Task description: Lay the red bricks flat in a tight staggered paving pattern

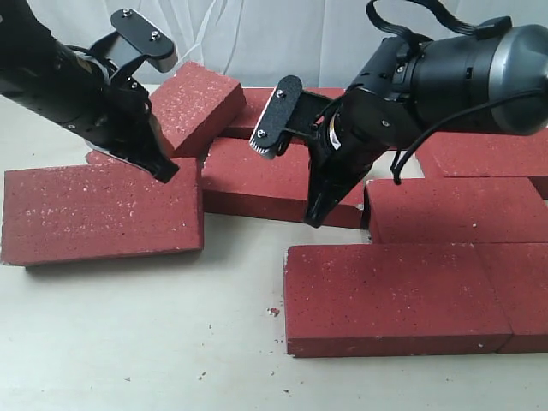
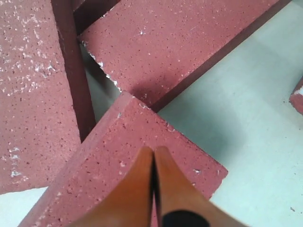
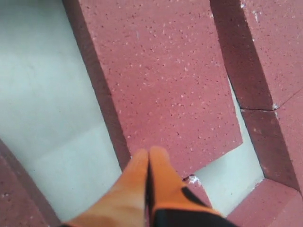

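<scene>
Near brick (image 1: 394, 295) lies flat on the bench (image 1: 154, 351), right of centre, dark red with fine white speckles. Its right end butts an end brick (image 1: 527, 295) that is cut off by the frame edge. Red crumbs (image 1: 274, 312) lie on the bench just left of it.

Right brick (image 1: 458, 210) lies flat, just beyond the near brick and offset to the right. Far-right brick (image 1: 484, 154) lies flat beyond that, partly hidden by the right arm.

Middle brick (image 1: 257, 180) lies flat at centre, with a slim gap between its right end and the right brick. It has a whitish chip at its near right corner.

Left brick (image 1: 98, 210) sits with its far side raised, well apart from the near brick. Its right end is close to the middle brick's left end.

Tilted brick (image 1: 197, 103), far and left of centre, sits canted with one edge raised. Back brick (image 1: 244, 120) is partly hidden behind it.

Left gripper (image 1: 164, 169): tip at the far right corner of the left brick. In the wrist view the orange fingers (image 2: 137, 189) are pressed together, jaws closed, holding nothing. Cannot tell whether they touch the brick.

Right gripper (image 1: 313, 218): tip at the near edge of the middle brick, by the chipped corner. Its fingers (image 3: 163, 175) are pressed together, jaws closed and empty.
</scene>
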`<action>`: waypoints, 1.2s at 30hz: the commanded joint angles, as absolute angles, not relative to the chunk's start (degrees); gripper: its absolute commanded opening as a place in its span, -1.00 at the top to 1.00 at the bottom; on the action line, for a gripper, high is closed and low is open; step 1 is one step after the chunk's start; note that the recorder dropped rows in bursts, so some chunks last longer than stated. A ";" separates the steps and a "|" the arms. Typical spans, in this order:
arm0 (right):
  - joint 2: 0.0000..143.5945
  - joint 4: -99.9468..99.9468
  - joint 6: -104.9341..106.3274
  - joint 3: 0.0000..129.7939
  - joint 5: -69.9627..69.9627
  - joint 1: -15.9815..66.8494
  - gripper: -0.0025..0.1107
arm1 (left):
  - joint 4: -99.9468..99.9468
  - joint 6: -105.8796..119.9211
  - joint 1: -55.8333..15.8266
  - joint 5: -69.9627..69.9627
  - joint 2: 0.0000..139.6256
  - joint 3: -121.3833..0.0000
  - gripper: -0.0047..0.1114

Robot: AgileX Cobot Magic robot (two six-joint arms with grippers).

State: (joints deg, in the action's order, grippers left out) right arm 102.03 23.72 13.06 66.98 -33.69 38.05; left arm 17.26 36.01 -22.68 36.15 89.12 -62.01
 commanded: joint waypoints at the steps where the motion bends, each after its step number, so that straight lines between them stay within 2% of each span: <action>1: 101.89 16.81 24.20 67.14 -33.73 34.56 0.97 | 19.23 36.17 -22.38 34.28 91.07 -62.09 0.92; 4: 101.89 -1.35 39.51 67.42 -34.85 30.55 0.97 | 19.57 36.17 -22.38 29.15 94.28 -62.09 0.92; 7: 101.89 -22.89 58.97 68.49 -43.35 29.00 0.97 | 21.13 36.17 -22.49 25.27 97.15 -62.09 0.92; 9: 102.18 -27.80 66.45 68.59 -46.64 29.00 0.97 | 21.39 36.44 -22.48 24.16 98.43 -62.48 0.92; 18: 107.18 -24.75 67.34 68.99 -38.50 29.20 0.97 | 21.94 36.57 -22.48 20.89 99.67 -63.66 0.92; 27: 111.11 -23.91 67.44 70.70 -38.95 29.20 0.97 | 21.94 36.57 -22.48 20.44 99.67 -63.66 0.92; 36: 113.42 -20.85 65.40 70.83 -29.30 29.11 0.97 | 21.94 36.57 -22.48 19.58 99.67 -63.66 0.92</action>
